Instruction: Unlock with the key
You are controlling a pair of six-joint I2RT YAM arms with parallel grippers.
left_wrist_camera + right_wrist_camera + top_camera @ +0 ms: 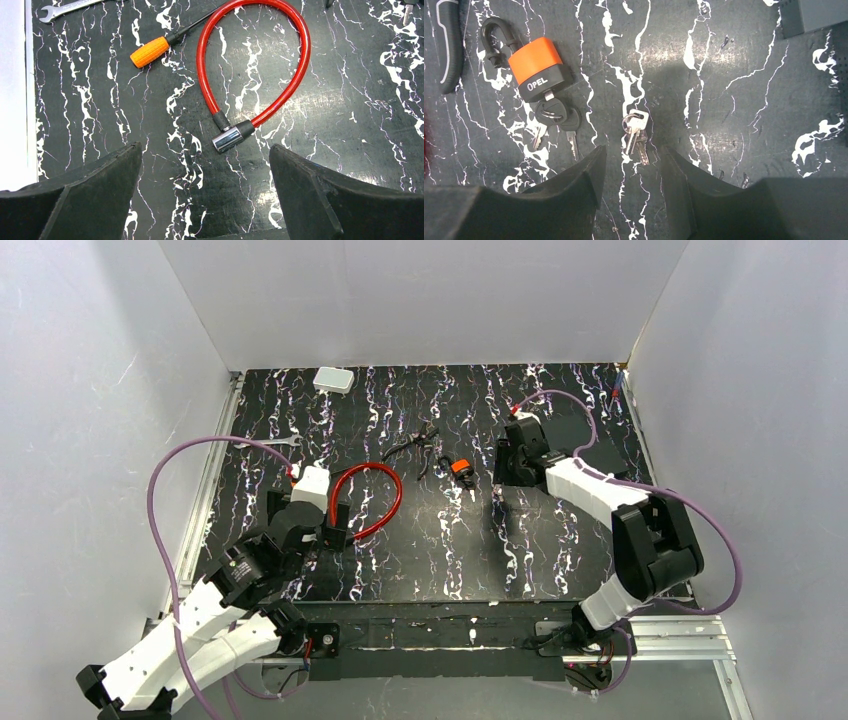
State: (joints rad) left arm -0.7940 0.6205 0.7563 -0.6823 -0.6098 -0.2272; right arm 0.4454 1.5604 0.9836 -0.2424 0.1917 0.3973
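Note:
An orange-and-black padlock (536, 67) lies on the mat with a black-headed key (555, 111) at its keyhole; it also shows in the top view (461, 468). A small ring of silver keys (636, 131) lies just ahead of my right gripper (633, 152), which is open, empty and above the mat (500, 478). A red cable lock (260, 55) with a chrome end (227, 139) lies ahead of my left gripper (205, 150), which is open wide and empty. The red loop (365, 495) is beside the left gripper (308, 508).
Black-handled pliers (420, 445) lie left of the padlock, one handle in the right wrist view (449, 45). An orange-handled screwdriver (150, 51) and a wrench (65, 7) lie left of the loop. A white box (333, 380) sits at the back. White walls enclose the mat.

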